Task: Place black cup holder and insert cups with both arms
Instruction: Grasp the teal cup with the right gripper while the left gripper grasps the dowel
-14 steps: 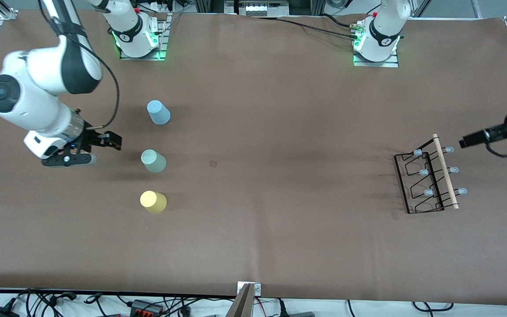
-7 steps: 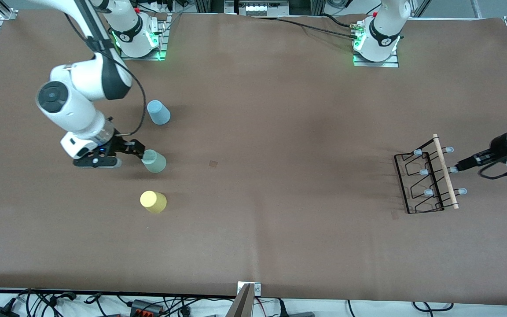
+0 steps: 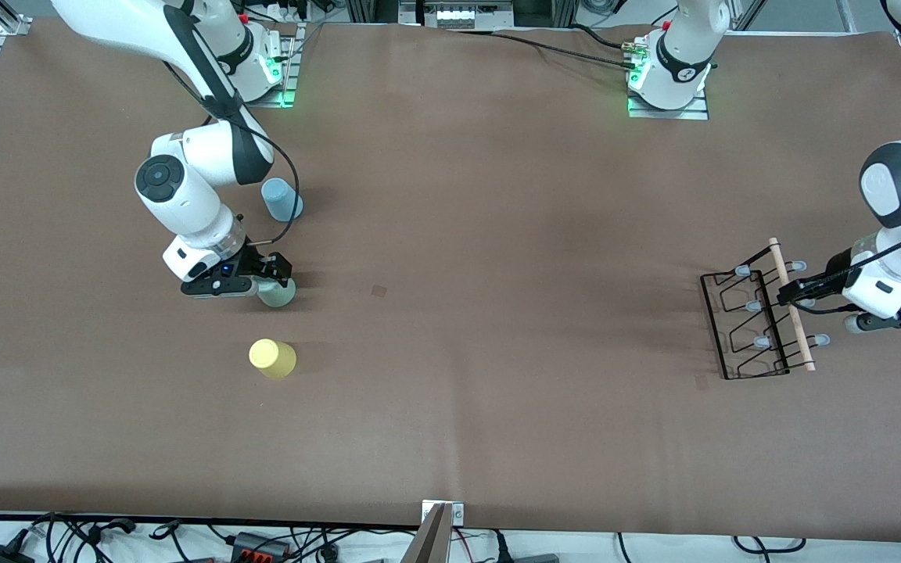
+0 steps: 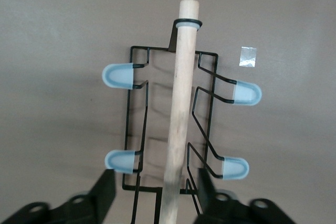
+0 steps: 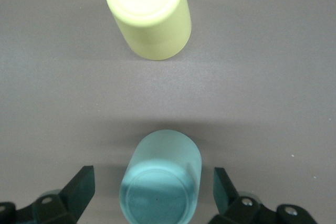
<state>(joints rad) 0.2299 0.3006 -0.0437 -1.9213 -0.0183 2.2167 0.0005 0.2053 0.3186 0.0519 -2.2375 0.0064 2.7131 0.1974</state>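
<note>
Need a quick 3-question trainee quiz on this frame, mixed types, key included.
1. True or false: the right gripper is open, with the pale green cup between its fingers.
2. What does the left gripper straddle? A) yellow cup B) wooden rod handle of the black cup holder C) light blue cup
3. Fill in: the cup nearest the front camera is ____.

Key: 1 true; 2 B; 3 yellow.
</note>
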